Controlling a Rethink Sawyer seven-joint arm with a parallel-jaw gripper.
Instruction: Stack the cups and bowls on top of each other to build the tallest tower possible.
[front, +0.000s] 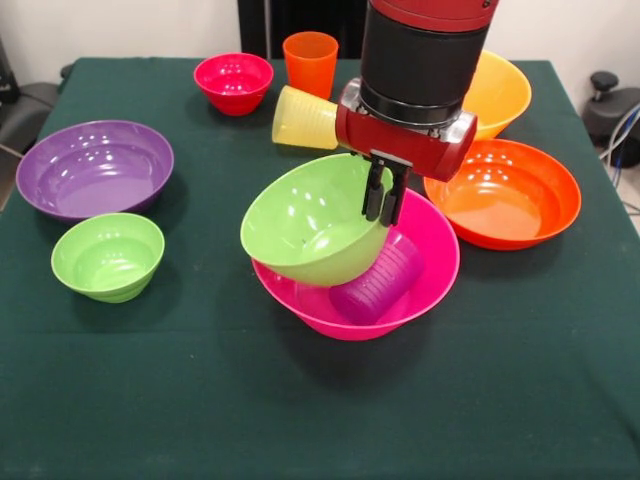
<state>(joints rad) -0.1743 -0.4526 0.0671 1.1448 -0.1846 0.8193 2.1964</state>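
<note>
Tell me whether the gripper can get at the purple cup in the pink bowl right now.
Probably not cleanly: the purple cup lies tipped in the pink bowl, and the tilted green bowl held by the gripper partly covers it.

Around the green table

A dark green tablecloth (300, 420) covers the table; beyond its right edge stands a black device with a knob, beyond its left edge a grey seat (25, 110).
</note>
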